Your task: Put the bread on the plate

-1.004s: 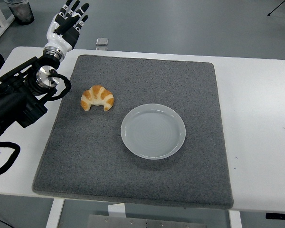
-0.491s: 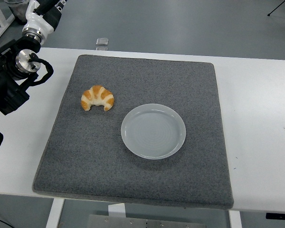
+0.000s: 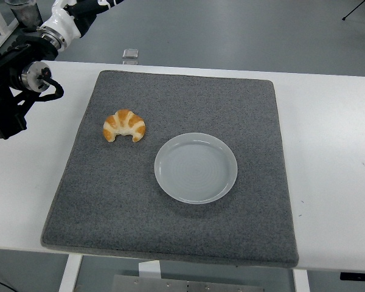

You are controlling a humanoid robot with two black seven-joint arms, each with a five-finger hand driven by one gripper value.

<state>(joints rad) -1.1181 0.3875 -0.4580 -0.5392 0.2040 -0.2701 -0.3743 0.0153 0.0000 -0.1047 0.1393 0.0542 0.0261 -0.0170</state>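
Bread [image 3: 125, 125] sits on the grey mat [image 3: 170, 225], left of centre, just off the plate's [image 3: 196, 168] far-left rim and apart from it, so it's a short carry once something grabs it. Plate's empty, task not started. Left arm [image 3: 18, 73] is up at the far-left corner of the worktop [image 3: 334, 152], well away from the bread; its hand runs off the top edge, so open or closed, I can't tell. Nothing gripped that shows.
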